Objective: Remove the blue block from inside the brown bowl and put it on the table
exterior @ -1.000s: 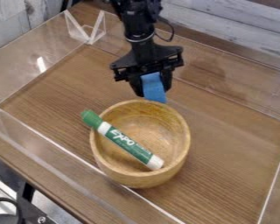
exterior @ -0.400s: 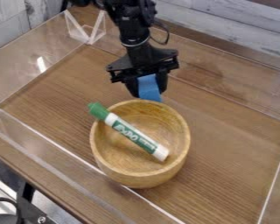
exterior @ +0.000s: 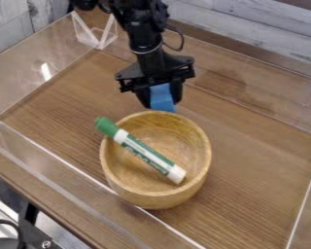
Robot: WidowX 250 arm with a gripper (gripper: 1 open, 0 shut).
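My black gripper (exterior: 159, 95) points steeply down just behind the far rim of the brown bowl (exterior: 155, 187) and is shut on the blue block (exterior: 162, 96). The block hangs between the fingers, outside the bowl, close above the table (exterior: 67, 107); whether it touches the wood I cannot tell. The bowl is a round light-brown wooden one, lying in front of the gripper.
A white marker with a green cap (exterior: 139, 150) lies slanted across the bowl, its capped end resting on the left rim. Clear acrylic walls (exterior: 28, 58) stand around the tabletop, with a clear bracket (exterior: 96, 37) at the back left.
The gripper with the blue block has drifted slightly left and down behind the bowl. The marker in the bowl has shifted, its green cap end now resting higher on the left rim.
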